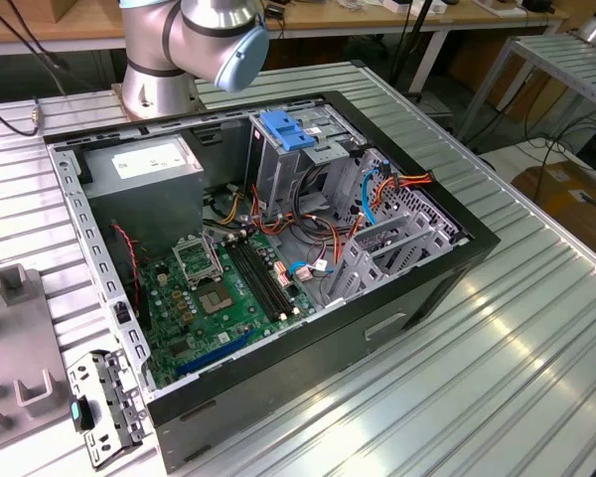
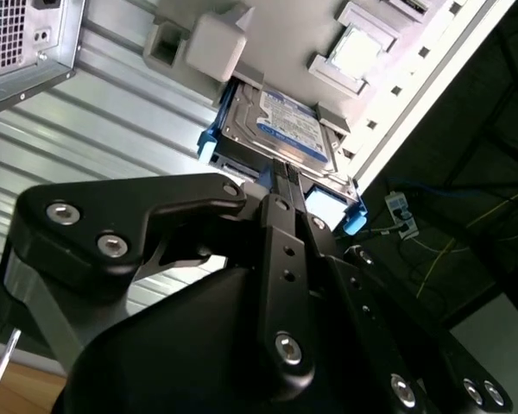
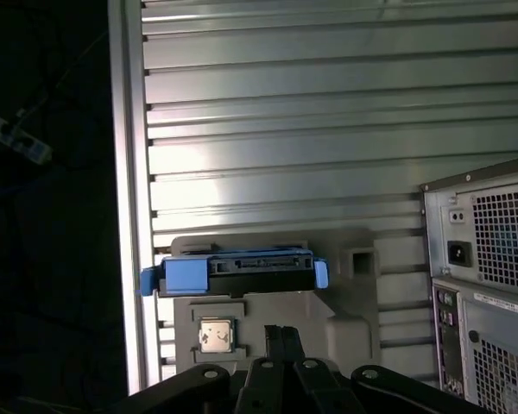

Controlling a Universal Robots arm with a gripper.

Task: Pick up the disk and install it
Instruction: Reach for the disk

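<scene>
1. In the exterior view, the arm (image 1: 194,40) rises from its base at the far side of the ribbed desk (image 1: 497,397) and is cut off by the picture's upper edge. The open computer case (image 1: 477,241) takes up the middle, with wide bare desk on the exterior view's right. Inside the case, a grey drive cage (image 1: 278,174) topped by a blue latch (image 1: 283,129) stands beside the power supply (image 1: 144,164). On the exterior view's left, a grey holder (image 1: 15,338) runs off the picture's edge.

2. In the second wrist view, the disk (image 2: 281,129) stands on edge, label to the side, in the grey holder (image 2: 209,43), close to the desk's edge. Its blue frame (image 2: 209,142) shows along its sides. The pincer (image 2: 281,170) points at the disk's near edge. Its fingers (image 2: 276,216) are drawn together with a thin slit between them, and they hold nothing. The black pincer body covers the disk's near part, so contact cannot be judged here.

3. In the first wrist view, the disk (image 3: 242,263) is seen edge-on with its connector side facing the camera. It sits just beside the desk's edge (image 3: 125,172), with dark floor beyond. The pincer (image 3: 281,330) stops short of the disk, and a strip of holder (image 3: 345,328) shows between them. A processor chip (image 3: 214,335) rests in a pocket near the tips. The case's rear (image 3: 492,250) stands near the holder, and bare ribbed desk stretches beyond the disk.
</scene>
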